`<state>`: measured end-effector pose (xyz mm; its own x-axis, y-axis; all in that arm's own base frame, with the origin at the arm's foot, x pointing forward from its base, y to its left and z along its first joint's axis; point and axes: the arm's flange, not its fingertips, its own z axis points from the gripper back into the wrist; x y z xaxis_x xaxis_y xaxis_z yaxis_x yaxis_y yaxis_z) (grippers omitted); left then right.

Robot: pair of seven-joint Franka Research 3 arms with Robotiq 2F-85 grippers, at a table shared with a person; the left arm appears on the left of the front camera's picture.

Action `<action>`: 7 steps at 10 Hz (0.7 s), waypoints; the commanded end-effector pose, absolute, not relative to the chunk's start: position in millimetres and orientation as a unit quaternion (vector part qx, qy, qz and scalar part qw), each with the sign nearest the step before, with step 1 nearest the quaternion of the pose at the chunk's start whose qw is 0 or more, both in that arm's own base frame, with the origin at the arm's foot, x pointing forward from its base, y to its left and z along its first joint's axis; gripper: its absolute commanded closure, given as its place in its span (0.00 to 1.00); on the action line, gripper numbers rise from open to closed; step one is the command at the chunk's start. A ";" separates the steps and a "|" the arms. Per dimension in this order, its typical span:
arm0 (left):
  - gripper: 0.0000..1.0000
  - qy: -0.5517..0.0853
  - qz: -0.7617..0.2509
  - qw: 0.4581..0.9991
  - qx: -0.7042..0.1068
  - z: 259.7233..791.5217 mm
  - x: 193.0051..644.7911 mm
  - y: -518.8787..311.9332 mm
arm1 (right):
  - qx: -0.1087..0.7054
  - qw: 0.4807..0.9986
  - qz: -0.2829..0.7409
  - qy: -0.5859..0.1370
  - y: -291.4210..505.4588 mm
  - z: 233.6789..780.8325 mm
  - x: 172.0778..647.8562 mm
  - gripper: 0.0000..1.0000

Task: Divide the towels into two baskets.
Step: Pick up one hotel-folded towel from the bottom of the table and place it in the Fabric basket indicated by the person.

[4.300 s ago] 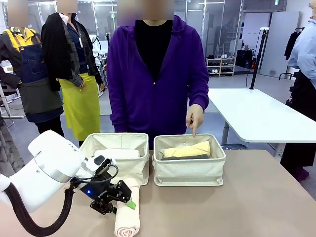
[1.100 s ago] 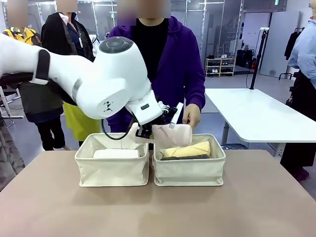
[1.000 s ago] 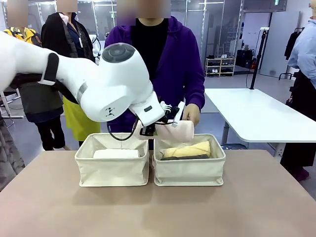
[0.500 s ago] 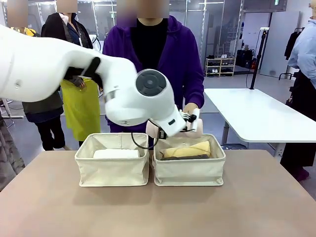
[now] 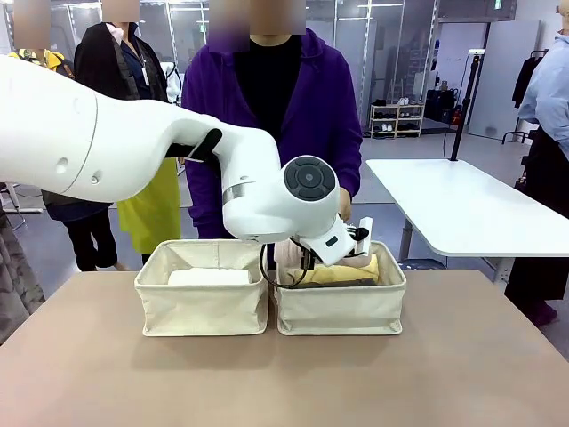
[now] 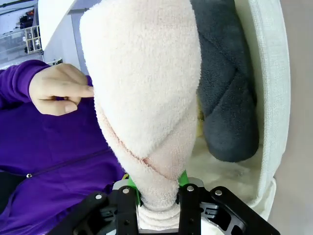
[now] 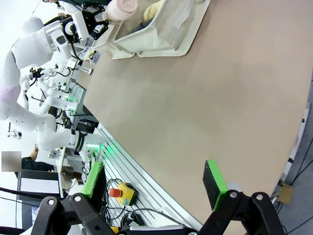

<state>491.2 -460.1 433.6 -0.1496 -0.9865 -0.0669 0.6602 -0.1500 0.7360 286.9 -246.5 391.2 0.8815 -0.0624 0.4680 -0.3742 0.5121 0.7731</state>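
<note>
So the left gripper was clamped tight on one end of the pink towel, green pads squeezing the roll right at its base, with the rest of it sticking out past the fingers and hanging over the right basket. In the wrist view the grey towel was lying in that basket just beside the pink one, and in the front view the yellow towel was sitting in there too. The white towel was alone in the left basket. That's my worry: if the pink one got dropped where it hung, it'd be three and one, not much of a split, though the person's hand was pointing right beside the roll, so maybe that was wanted. The other risk was the grip itself: held by just one end, the roll looked like it could unwind or flop onto the soft rim and tip over the edge on release. The person's fingers were also close enough to get bumped. The right gripper was wide apart, holding nothing, hovering over the bare table well away from the baskets.
</note>
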 end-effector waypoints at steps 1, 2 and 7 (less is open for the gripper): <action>0.67 -0.300 -0.692 0.586 0.296 432.0 493.5 -462.9 | 0.489 0.836 0.096 -0.230 -246.3 392.7 284.1 0.00; 0.67 -0.309 -0.692 0.583 0.293 430.5 495.4 -464.1 | 0.489 0.836 0.096 -0.230 -246.3 392.7 284.1 0.00; 0.48 -0.318 -0.690 0.588 0.277 425.9 497.7 -471.9 | 0.489 0.836 0.096 -0.230 -246.3 392.7 284.1 0.00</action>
<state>497.1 -467.9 428.3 -0.1602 -0.9866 -0.0312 0.6631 -0.1310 0.7370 286.9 -246.5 391.2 0.8815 -0.0625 0.4680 -0.3742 0.5122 0.7731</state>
